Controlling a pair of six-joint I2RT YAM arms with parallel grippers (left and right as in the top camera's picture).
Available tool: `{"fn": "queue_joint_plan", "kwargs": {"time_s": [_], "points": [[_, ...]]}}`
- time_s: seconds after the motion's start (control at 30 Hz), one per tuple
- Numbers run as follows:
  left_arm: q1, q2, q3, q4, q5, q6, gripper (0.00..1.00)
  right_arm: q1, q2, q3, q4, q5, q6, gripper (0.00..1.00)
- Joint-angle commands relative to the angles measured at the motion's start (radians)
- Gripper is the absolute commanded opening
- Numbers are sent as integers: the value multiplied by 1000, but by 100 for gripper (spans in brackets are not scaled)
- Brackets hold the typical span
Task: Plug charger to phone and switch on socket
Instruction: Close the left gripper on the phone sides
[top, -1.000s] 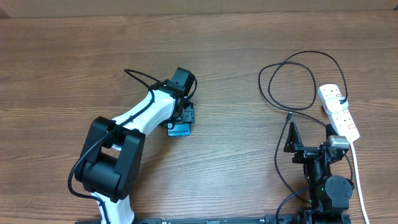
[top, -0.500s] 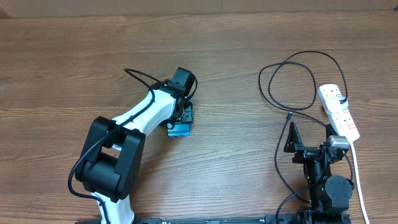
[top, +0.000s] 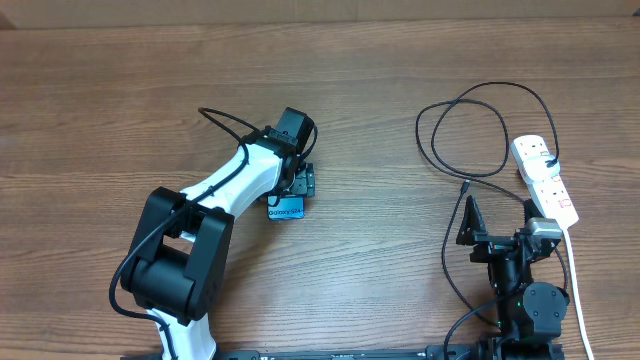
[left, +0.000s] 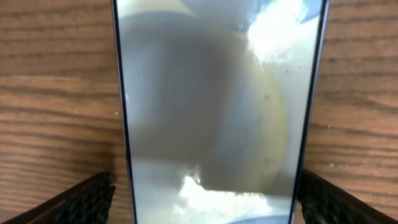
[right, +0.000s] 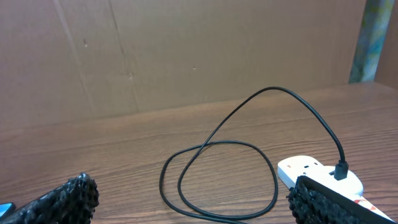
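The phone (left: 211, 112) lies flat, screen up, left of centre on the table (top: 400, 80). It looks like a slim, rigid, glassy slab, probably light but slippery (best taken across its two long dark edges, not the screen), while the limp charger (top: 470, 110), looped near the socket (top: 545, 180), wants gripping just behind its stiff connector tip (top: 465, 186). The left arm reaches forward, wrist pointing straight down, left gripper (top: 299, 186) jaws spread just outside the phone's long edges; the right gripper (top: 497, 222) points forward from the folded arm, jaws wide and empty.
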Motion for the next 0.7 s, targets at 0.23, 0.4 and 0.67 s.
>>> {"fn": "queue_joint_plan", "kwargs": {"time_s": [0.23, 0.4, 0.67], "points": [[6, 47, -19, 33, -13, -38, 93, -6, -5, -11, 6, -5, -5, 100], [6, 47, -19, 20, -10, -38, 86, -6, -5, -11, 6, -5, -5, 100], [6, 67, -19, 2, -10, -37, 78, -6, -5, -11, 6, -5, -5, 100]]}}
